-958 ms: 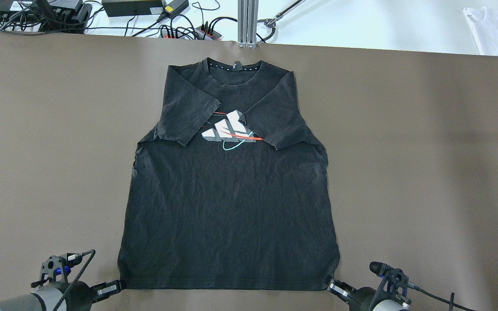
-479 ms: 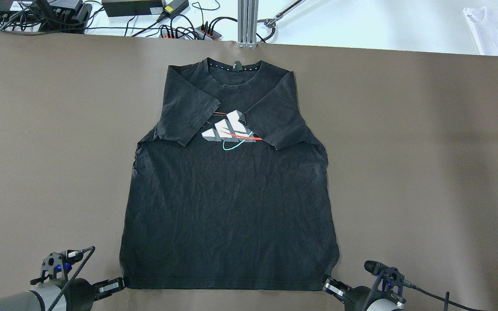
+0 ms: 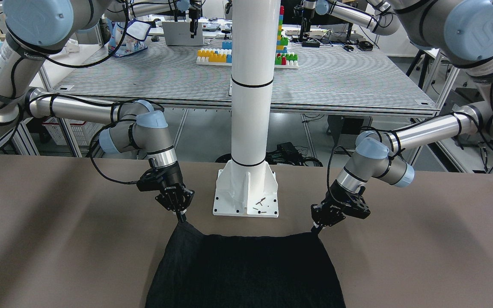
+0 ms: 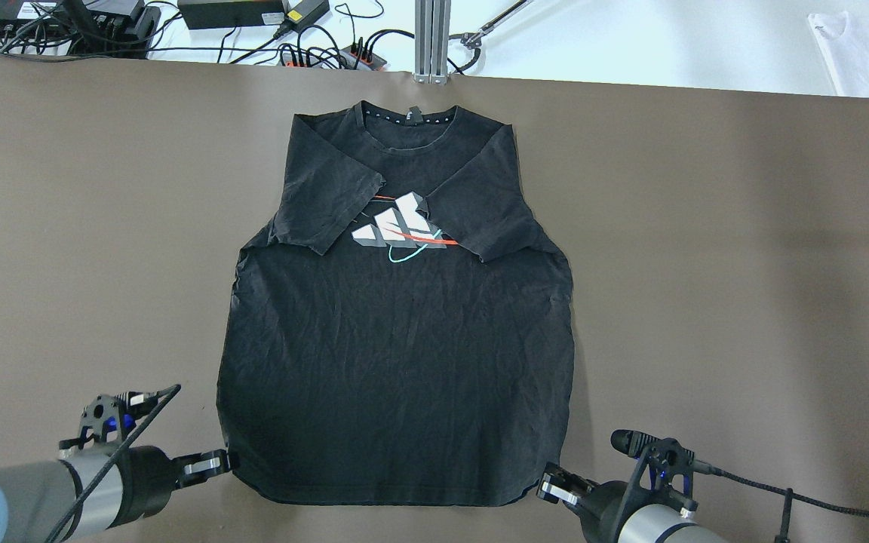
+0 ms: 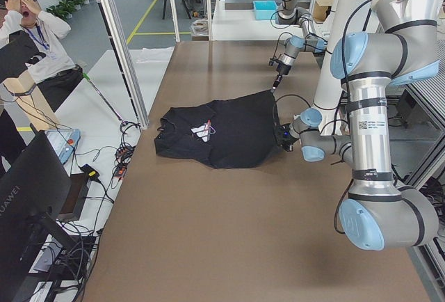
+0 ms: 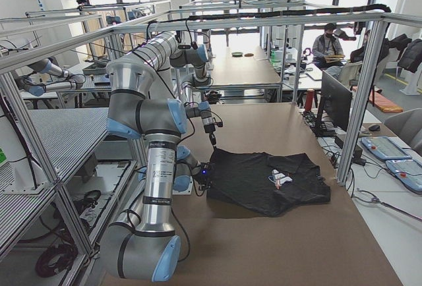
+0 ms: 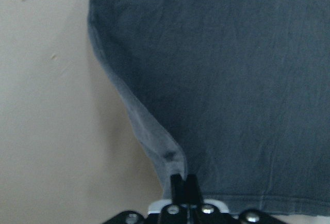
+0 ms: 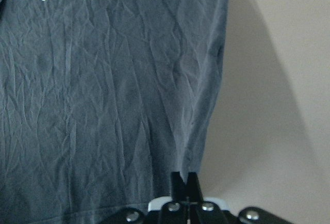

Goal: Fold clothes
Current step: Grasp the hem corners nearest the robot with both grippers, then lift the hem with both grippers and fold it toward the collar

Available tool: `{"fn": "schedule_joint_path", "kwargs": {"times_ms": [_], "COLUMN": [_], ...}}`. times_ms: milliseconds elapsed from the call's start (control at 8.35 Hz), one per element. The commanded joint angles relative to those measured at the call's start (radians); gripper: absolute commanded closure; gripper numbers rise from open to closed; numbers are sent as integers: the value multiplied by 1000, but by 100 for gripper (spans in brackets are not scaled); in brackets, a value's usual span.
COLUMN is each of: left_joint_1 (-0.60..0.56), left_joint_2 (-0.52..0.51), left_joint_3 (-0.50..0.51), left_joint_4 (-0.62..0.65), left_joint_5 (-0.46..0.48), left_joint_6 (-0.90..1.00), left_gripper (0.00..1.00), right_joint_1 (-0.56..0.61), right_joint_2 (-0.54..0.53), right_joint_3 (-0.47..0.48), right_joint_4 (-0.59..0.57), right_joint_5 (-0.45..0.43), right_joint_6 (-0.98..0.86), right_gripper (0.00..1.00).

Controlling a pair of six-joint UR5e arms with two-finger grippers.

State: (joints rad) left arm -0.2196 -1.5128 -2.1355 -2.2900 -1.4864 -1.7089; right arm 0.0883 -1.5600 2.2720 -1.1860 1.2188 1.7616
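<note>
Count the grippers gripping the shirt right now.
2. The left gripper pinches the shirt's near hem corner on the robot's left; the right gripper pinches the near hem corner on its right.

Brown table (image 4: 706, 264) — 2 things on it.
A black T-shirt (image 4: 404, 362) lies spread across the middle, its 2 sleeves folded in over the printed chest and its hem corners raised off the surface — a white base plate (image 3: 246, 201) stands near the hem, not touching.

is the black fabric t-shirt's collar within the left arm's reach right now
Probably not: the left gripper is shut on the black fabric t-shirt's near hem corner, and the collar lies at its far end.
</note>
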Motion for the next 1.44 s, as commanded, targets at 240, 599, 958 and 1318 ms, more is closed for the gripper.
{"fn": "schedule_joint_path", "kwargs": {"times_ms": [240, 599, 958, 1318], "left_joint_1": [-306, -304, -106, 3], "left_joint_2": [-392, -386, -232, -194], "left_joint_3": [-101, -159, -349, -394], "left_joint_4": [661, 711, 708, 708], "left_joint_5": [-342, -450, -569, -563], "left_joint_6": [251, 296, 295, 293], "left_gripper": [100, 100, 100, 100], "right_joint_1": [200, 277, -4, -185], "right_joint_2": [28, 20, 3, 18], "right_joint_3": [26, 95, 311, 456], "right_joint_4": [-35, -59, -371, -586], "right_joint_5": [250, 526, 554, 451], "right_joint_6": [-230, -286, -275, -232], "right_gripper": [100, 100, 100, 100]}}
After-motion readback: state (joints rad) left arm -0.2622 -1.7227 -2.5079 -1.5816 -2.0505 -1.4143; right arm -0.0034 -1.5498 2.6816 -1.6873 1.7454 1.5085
